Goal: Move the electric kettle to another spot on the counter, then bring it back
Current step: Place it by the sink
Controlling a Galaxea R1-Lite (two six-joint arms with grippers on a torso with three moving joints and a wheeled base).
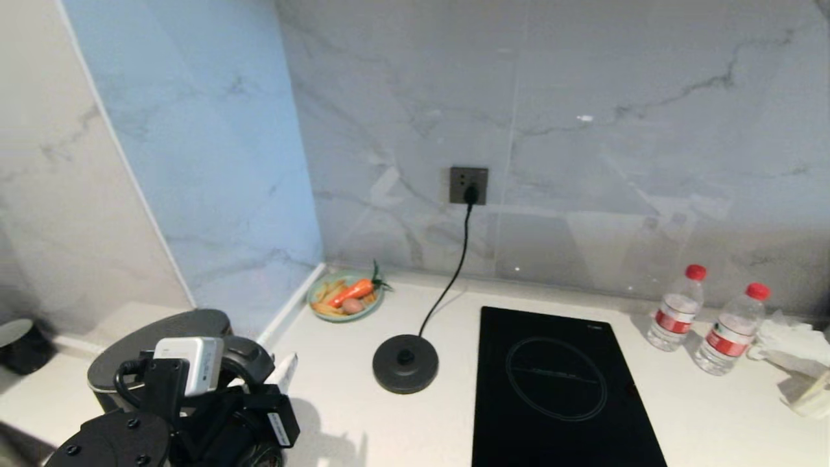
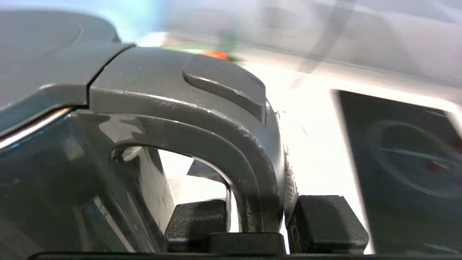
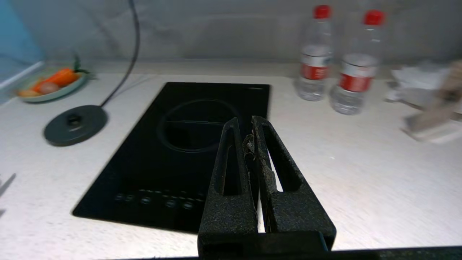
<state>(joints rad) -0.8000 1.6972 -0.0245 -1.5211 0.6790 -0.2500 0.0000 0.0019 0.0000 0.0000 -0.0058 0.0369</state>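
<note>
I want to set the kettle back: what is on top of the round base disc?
Nothing sits on the base disc: only its centre connector and cord show. The counter beneath it is covered.

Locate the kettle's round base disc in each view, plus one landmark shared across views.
Head view: the base disc sits on the counter, centre of the picture, left of the hob, its cord running up to the wall socket.
Left wrist view: not in it; the electric kettle, gripped at the handle by the left gripper, fills the picture.
Right wrist view: at far left, left of the hob.
Shared landmark: the hob, in all three.
</note>
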